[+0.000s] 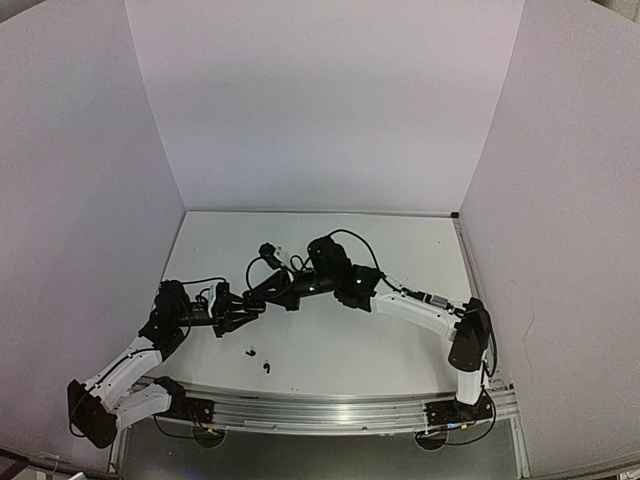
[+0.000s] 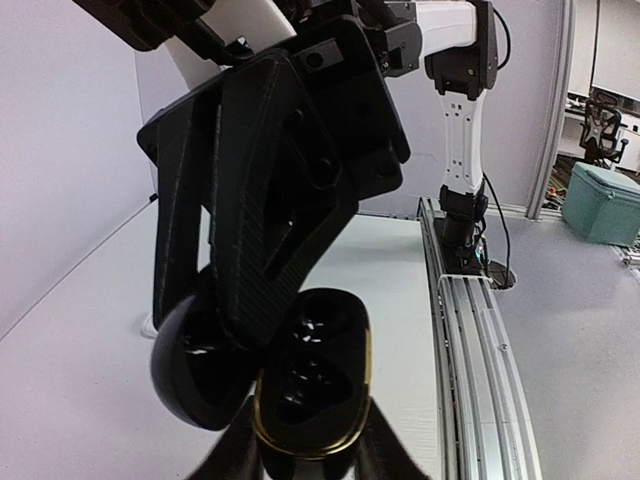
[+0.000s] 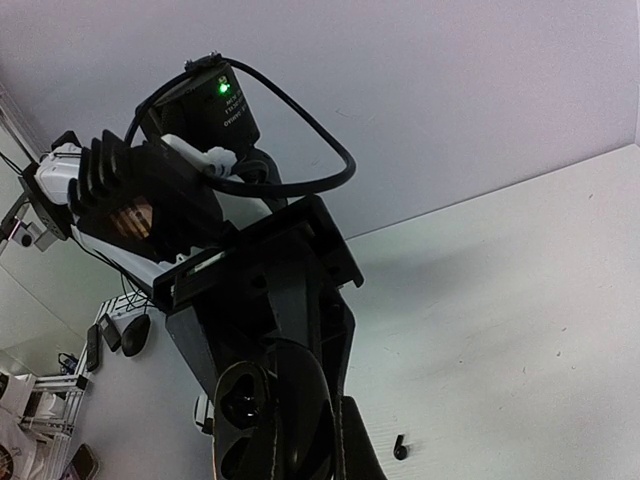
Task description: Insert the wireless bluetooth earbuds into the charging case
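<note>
We log: left gripper [image 2: 310,455] grasping the open case [image 2: 322,405]; right gripper [image 2: 236,328] partly open, tips on either side of its lid. Two earbuds [image 1: 251,351] on the table [image 1: 350,345].

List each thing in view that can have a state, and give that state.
left gripper: shut on the charging case
charging case: lid open, held between the left fingers
right gripper: partly open, tips on either side of the case's lid
black earbud: loose on the table, outside the case
second black earbud: loose on the table, outside the case
</note>
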Controlling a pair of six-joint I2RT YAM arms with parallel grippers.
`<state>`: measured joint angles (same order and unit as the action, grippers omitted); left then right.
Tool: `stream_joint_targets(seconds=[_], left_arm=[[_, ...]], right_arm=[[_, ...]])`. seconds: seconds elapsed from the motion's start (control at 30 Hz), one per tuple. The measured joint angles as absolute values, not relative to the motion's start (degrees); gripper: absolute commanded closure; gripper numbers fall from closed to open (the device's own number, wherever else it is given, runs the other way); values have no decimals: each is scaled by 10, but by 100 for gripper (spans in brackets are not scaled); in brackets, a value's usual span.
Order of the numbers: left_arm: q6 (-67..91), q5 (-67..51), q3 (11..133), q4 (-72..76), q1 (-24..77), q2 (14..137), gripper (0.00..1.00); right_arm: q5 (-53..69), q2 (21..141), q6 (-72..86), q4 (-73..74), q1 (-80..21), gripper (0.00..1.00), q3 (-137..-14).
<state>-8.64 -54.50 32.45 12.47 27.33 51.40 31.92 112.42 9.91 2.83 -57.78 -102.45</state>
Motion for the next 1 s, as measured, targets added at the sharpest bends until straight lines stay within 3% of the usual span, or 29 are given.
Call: stream_joint_targets(seconds=[0.1,0.2,0.3,0.33,0.47,0.73,0.8,1.0], left_arm=[[-86,-549,324,124,273,514,86],[-86,-554,324,124,273,514,98],[-85,-554,324,124,273,514,100],[-85,-554,324,124,273,514,100],[-82,-552,324,124,273,514,100],[-35,-489,314,130,274,512,100],[-19,-468,305,131,273,510,100],[39,-410,275,130,273,498,100]], right_arm=[[321,1124,99,26,-578,97,-1025],[324,1124,99,26,-578,97,-1025],[325,1124,99,26,-578,95,-1025],[325,1124,100,26,-578,91,-1025],[320,1124,107,26,-578,62,-1025],[258,1124,139,23,-575,25,-1023],[236,1124,156,22,-574,21,-1023],[148,1119,226,22,-565,20,-1019]])
